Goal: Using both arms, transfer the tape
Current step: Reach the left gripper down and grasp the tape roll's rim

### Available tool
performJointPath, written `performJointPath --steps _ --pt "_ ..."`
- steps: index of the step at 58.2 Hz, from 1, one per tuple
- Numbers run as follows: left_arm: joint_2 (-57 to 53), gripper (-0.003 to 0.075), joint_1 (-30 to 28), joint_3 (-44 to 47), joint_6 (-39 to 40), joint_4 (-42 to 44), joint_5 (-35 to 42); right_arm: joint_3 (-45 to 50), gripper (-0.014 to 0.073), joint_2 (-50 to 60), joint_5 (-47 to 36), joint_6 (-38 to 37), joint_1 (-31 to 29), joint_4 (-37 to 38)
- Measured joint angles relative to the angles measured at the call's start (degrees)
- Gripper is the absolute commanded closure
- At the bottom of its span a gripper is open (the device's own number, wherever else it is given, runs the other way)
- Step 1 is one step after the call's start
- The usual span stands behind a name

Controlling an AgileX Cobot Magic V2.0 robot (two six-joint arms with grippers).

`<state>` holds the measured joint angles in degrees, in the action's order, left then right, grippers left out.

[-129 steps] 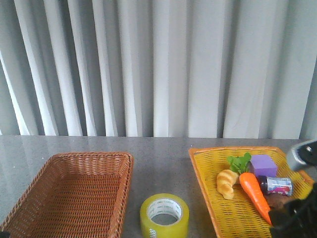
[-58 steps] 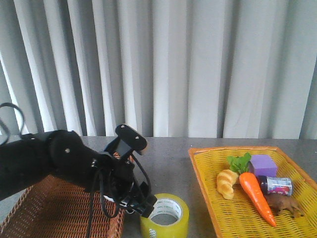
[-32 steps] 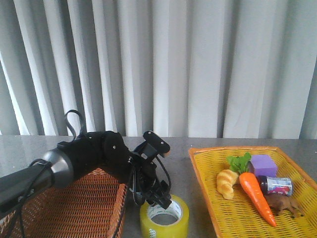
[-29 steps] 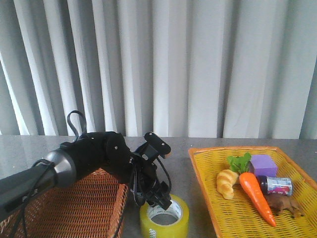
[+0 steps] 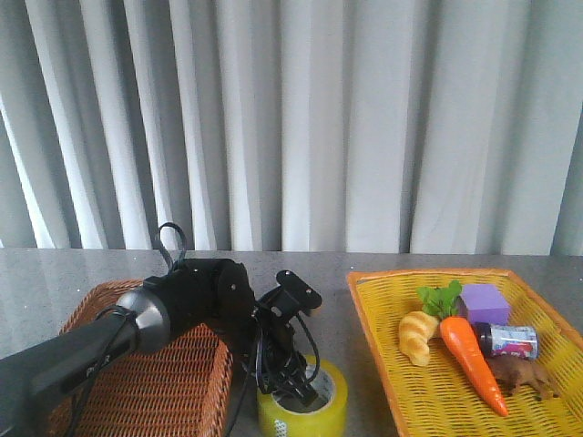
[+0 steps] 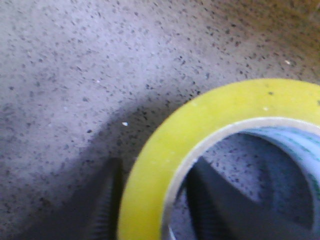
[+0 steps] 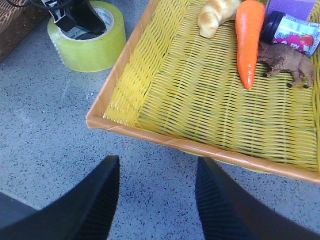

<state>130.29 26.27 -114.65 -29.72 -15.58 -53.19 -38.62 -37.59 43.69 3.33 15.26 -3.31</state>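
The tape (image 5: 319, 414), a wide yellow roll with a white printed core, lies flat on the grey table between the two baskets. My left gripper (image 5: 301, 387) is down on it and closing. In the left wrist view (image 6: 155, 165) one finger stands outside the yellow wall (image 6: 165, 145) and the other inside the core. The right wrist view shows the tape (image 7: 95, 47) with the left gripper (image 7: 75, 20) in its hole. My right gripper (image 7: 157, 162) is open and empty over bare table, just off the yellow tray's near corner. The right arm is out of the front view.
A brown wicker basket (image 5: 137, 391) stands left of the tape, under the left arm. A yellow woven tray (image 5: 428, 391) on the right holds a croissant toy (image 5: 417, 337), a carrot (image 5: 469, 360), a purple block (image 5: 484, 302), a small can (image 5: 510, 341) and a brown animal toy (image 5: 526, 375).
The left arm has swung in over the brown basket and lowered its gripper onto the tape's rim. The right arm left the front view early on. The tape has not moved.
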Motion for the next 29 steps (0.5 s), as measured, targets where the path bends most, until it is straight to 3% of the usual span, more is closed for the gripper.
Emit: performJointPath --steps 7,29 --pt "0.0 0.0618 0.0 -1.1 0.0 0.3 -1.3 0.0 0.0251 0.0 0.0 0.0 0.0 0.0" --pt "-1.8 0.0612 0.0 -8.8 2.2 0.8 -10.5 0.0 0.0251 0.0 -0.1 0.0 0.0 0.0"
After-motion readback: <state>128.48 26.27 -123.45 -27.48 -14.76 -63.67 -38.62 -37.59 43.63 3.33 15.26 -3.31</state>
